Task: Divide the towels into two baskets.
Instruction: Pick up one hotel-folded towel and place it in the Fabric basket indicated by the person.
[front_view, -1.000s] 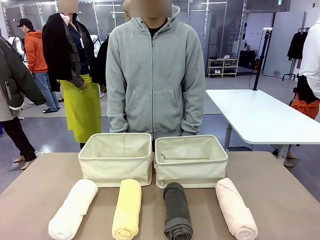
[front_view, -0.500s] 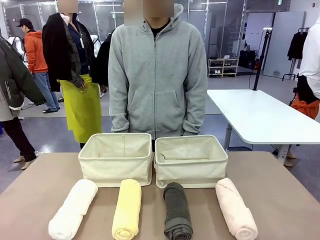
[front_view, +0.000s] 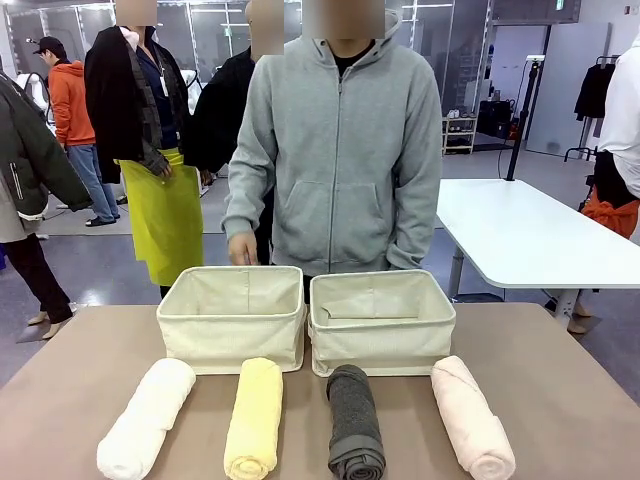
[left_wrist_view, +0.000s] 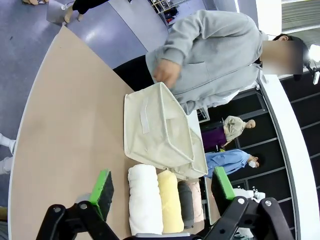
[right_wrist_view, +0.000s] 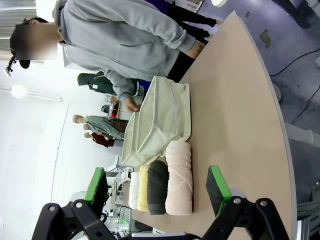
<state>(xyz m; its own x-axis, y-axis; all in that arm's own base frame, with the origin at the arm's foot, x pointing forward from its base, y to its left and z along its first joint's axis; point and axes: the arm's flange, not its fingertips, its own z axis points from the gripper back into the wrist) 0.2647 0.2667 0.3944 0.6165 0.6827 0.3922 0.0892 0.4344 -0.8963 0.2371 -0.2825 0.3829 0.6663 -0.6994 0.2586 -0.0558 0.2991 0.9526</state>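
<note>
Left gripper, seen from its own wrist, stands with its green-padded fingers spread wide and nothing between them; right gripper, in its wrist view, is likewise spread wide and holds nothing. Four rolled terry-cloth towels lie in a row along the near edge of the tan table, each pointing from the near edge toward the far one, all outside the bins; from the robot's left: the white towel roll, slanted toward the near left corner; the pale yellow towel roll; the dark grey towel roll; and the pale pink towel roll, slanted toward the near right corner. Just behind them, at mid-table, sit two cream canvas bins with soft sides, side by side and all but touching; the left cream bin stands beyond the white and yellow rolls, the right cream bin beyond the grey and pink. At the far edge stands a person in a grey zip hoodie; that person's hand hangs loosely curled at the left bin's far rim, holding nothing; whether it touches the rim cannot be told. Beyond, to the right, stands a white table.
</note>
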